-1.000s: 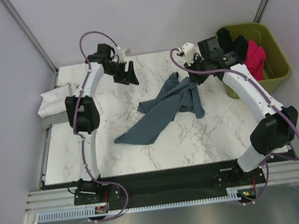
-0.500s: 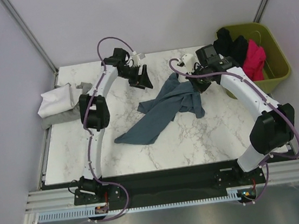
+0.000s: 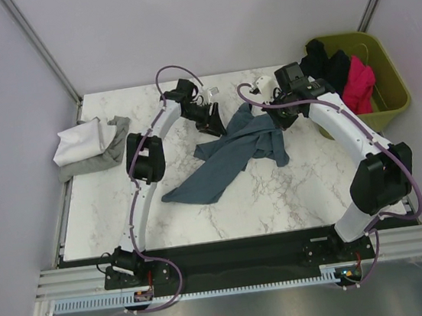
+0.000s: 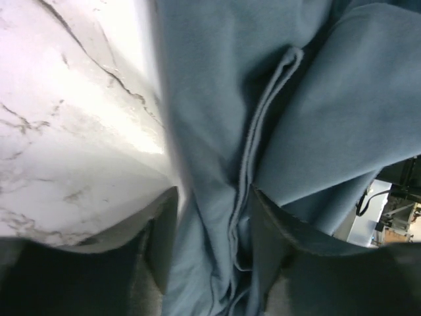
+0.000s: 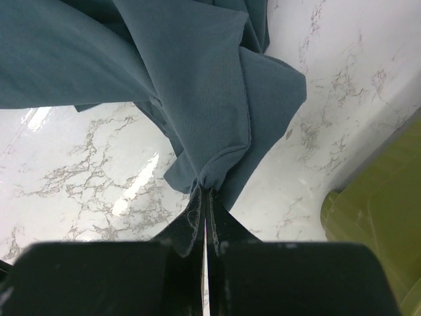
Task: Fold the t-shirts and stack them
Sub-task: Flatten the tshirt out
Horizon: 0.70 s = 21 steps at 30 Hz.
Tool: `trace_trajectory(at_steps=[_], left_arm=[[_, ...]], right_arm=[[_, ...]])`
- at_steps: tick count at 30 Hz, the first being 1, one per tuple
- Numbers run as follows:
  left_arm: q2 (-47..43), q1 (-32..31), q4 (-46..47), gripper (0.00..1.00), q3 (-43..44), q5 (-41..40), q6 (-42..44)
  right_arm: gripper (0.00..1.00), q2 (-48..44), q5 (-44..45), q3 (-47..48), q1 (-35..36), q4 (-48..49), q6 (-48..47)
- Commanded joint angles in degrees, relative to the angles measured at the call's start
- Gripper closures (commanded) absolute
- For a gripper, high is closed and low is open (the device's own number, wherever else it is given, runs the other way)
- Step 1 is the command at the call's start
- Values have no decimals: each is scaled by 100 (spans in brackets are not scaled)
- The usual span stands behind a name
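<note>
Two claws at one slate blue-grey t-shirt, crumpled and strung out slantwise over the middle of the white marble-veined counter, well apart from the olive-green bin. Right claw, the one nearer the bin: pressed together, pinching a bunched corner of that shirt at its bin-side end, with cloth fanning out from the tips onto the counter. Left claw, farther from the bin, at the shirt's other upper edge: spread, dark fingers either side of a hemmed ridge of the blue cloth, with bare marble bright with glare just beside. No telling whether pressing on that fold.

Bin itself on the counter, at its far right corner. Inside: a black t-shirt slumped over the rim facing the middle of the counter, a magenta-pink t-shirt heaped in the middle. Clear across from the bin, at the opposite counter edge: a white t-shirt lying on grey cloth, partly past the edge.

Glossy surface, grey veins, soft reflections. Pale lilac walls closing in behind the bin and on both sides, slim metal posts in the corners. Black base plate and ribbed aluminium rails along the counter edge away from the bin, both arms bolted there.
</note>
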Motion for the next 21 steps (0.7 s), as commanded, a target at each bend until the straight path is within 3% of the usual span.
trace_trajectory(at_steps=[1,10,15,21], left_arm=[[144,-38,119,48,184,107,-161],[100,-82,119,64,114,300,-109],[-58,-91,83,96,87,415,-65],[-1179,137,-75,98,87,82,155]], right_arm=[[100,35,56,214,-14,38,-53],[100,97,126,232,-5,64,-123],[100,53,170,117,-5,134,-150],[100,0,916,117,-32,459,-203]])
